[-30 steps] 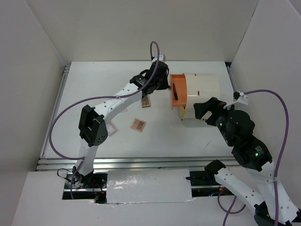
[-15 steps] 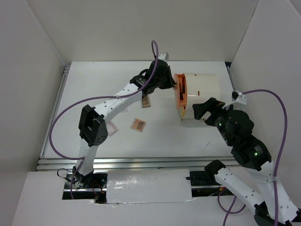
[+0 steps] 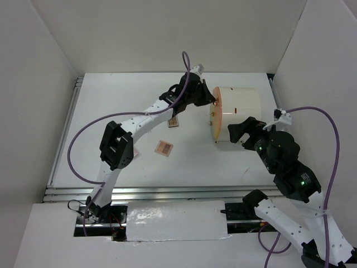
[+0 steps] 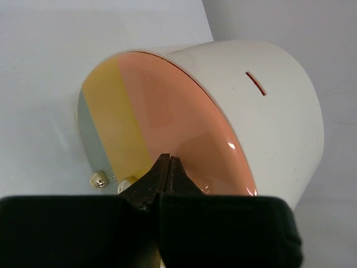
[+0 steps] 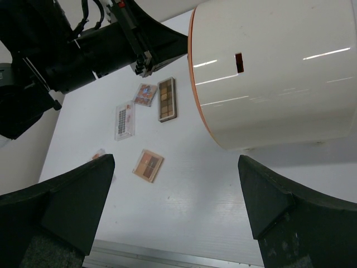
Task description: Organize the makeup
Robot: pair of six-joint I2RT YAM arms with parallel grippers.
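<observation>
A square brown eyeshadow palette [image 3: 164, 147] and a long brown palette [image 3: 173, 120] lie on the white table left of the cream cylindrical container [image 3: 240, 109]. In the right wrist view the square palette [image 5: 148, 165], the long palette [image 5: 167, 99], a small pink-orange palette [image 5: 145, 94] and a clear flat packet [image 5: 124, 120] show. My left gripper [image 3: 208, 100] is shut and empty, its tips [image 4: 168, 160] against the container's orange drawer front [image 4: 184, 123], which sits flush. My right gripper [image 5: 175, 159] is open and empty, above the table beside the container. No pencil-like sticks show.
The container [image 5: 268, 72] lies on its side at the right middle of the table. White walls close in the left, back and right. My left arm [image 3: 139, 120] stretches across above the palettes. A metal rail [image 3: 167, 192] runs along the near edge.
The orange drawer stood pulled out a second ago and is now pushed flush into the container. My left gripper moved right with it. My right arm stayed still.
</observation>
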